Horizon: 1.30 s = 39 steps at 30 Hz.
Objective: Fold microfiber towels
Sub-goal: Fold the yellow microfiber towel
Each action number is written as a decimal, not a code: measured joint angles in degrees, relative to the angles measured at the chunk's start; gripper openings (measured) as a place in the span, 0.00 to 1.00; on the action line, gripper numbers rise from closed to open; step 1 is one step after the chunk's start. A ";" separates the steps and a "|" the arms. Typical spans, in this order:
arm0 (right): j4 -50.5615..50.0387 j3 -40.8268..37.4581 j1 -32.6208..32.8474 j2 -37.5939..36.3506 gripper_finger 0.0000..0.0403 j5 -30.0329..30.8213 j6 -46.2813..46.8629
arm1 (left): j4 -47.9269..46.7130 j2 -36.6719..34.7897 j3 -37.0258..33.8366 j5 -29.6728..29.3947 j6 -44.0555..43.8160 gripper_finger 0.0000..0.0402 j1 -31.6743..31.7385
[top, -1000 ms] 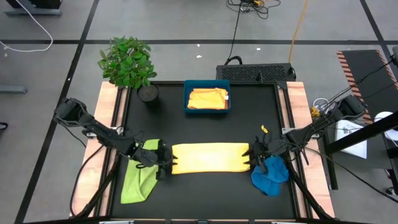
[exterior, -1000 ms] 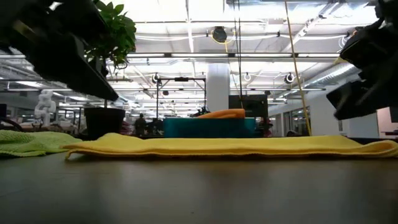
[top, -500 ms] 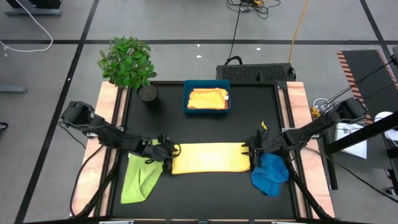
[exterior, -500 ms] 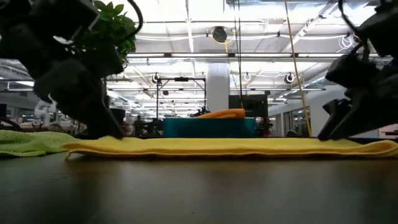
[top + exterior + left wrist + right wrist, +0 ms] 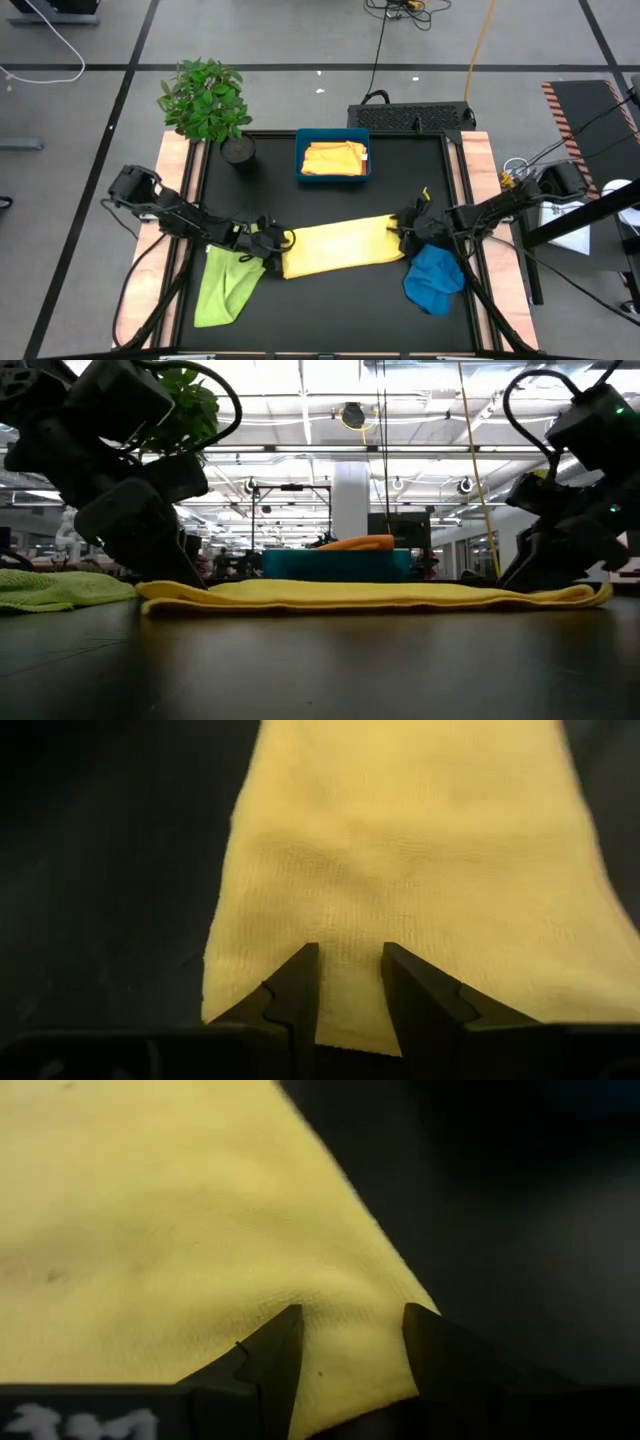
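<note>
Yellow towel (image 5: 335,248) w/ both claws at ends

Four towels are counted — one pale yellow towel (image 5: 335,248), one lime green towel (image 5: 225,285), one blue towel (image 5: 434,279), one orange towel (image 5: 334,158) — besides one teal tray (image 5: 333,176), one potted plant (image 5: 205,100) and two arms

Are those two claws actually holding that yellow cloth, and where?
Yes. The left gripper pinches the pale yellow towel at one short end, the right gripper at a corner of the other.
</note>
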 joint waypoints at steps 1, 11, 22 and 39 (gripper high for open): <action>0.01 0.00 -0.58 0.00 0.42 0.69 0.00 | 1.03 0.00 -0.04 0.28 0.41 0.29 0.00; 4.24 -0.04 -7.04 0.00 0.42 9.53 -1.95 | 9.75 0.00 -0.04 2.93 6.42 0.29 -0.02; 13.21 -0.04 -3.96 -2.01 0.42 4.85 -11.45 | 12.81 -3.02 0.00 2.61 11.94 0.29 0.08; 5.70 6.31 5.88 -0.96 0.40 -5.59 -12.39 | 8.28 -3.39 0.02 0.78 9.34 0.29 8.13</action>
